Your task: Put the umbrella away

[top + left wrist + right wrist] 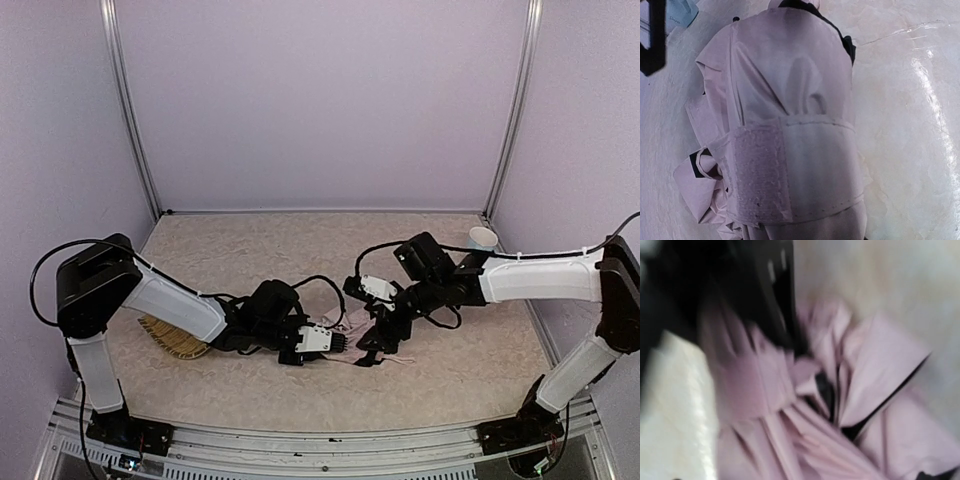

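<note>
Two claws at the folded umbrella, mid-tabletop
Left claw grasps one end, strap wrapped round; right claw sits over the other end, open or clenched I cannot tell. Bundling looks unfinished; next the right claw likely works on the loose fabric

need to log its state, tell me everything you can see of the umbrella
The umbrella is collapsed into a loose bundle of pale pink fabric, black lining showing at edges. Its strap, with a fuzzy fastening patch, wraps round it. It lies on the beige table, between the left gripper and right gripper; contact unclear.
</note>
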### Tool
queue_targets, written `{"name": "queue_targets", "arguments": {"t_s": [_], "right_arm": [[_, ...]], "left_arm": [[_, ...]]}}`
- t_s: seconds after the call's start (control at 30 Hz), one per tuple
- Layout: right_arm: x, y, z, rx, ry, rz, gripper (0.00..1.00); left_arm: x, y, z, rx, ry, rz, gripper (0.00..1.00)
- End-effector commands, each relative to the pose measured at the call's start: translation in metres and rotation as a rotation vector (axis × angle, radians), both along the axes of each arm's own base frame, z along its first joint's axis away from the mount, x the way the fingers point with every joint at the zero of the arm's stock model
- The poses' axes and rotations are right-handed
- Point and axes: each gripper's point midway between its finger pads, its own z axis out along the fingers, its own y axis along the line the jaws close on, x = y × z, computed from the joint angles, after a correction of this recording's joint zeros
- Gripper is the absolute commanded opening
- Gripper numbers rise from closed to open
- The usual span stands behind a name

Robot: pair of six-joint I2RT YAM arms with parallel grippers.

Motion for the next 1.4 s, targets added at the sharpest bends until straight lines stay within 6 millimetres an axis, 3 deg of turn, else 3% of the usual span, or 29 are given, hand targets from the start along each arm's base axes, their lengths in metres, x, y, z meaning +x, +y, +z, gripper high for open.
{"name": "queue_targets", "arguments": {"t_s": [0.0,0.1,0.17,0.27,0.4,0.47,0.6,0.7,0.8,1.03,1.23,1.37], "right_arm": [[0.002,-0.003,0.056,0.170,-0.033,-0.046,1.00],[0.023,-0.017,0.082,0.293,0.016,-0.139,1.00],[0.051,-0.035,0.084,0.328,0.051,-0.271,0.99],[0.093,-0.059,0.058,0.275,0.128,-0.493,0.85],[0.119,-0.067,0.010,0.208,0.335,-0.652,0.66],[0.122,-0.066,-0.016,0.186,0.438,-0.685,0.61],[0.122,-0.054,-0.050,0.177,0.583,-0.704,0.61],[0.109,-0.042,-0.073,0.169,0.696,-0.679,0.59],[0.090,-0.023,-0.083,0.169,0.787,-0.614,0.56],[0.064,0.007,-0.083,0.210,0.919,-0.521,0.46],[0.083,0.019,-0.068,0.301,0.940,-0.515,0.40],[0.100,0.026,-0.061,0.314,0.897,-0.505,0.11]], "left_arm": [[-0.030,0.034,-0.063,0.222,0.097,-0.019,0.00],[-0.033,0.033,-0.065,0.229,0.096,-0.025,0.00],[-0.034,0.033,-0.064,0.231,0.096,-0.026,0.00],[-0.035,0.033,-0.063,0.234,0.099,-0.027,0.00],[-0.037,0.032,-0.062,0.231,0.106,-0.032,0.00],[-0.037,0.032,-0.062,0.231,0.108,-0.032,0.00],[-0.039,0.031,-0.064,0.234,0.115,-0.039,0.00],[-0.040,0.030,-0.064,0.237,0.117,-0.040,0.00],[-0.040,0.030,-0.065,0.237,0.120,-0.043,0.00],[-0.040,0.031,-0.067,0.251,0.125,-0.041,0.00],[-0.040,0.031,-0.066,0.251,0.126,-0.043,0.00],[-0.042,0.032,-0.066,0.252,0.134,-0.046,0.00]]}}
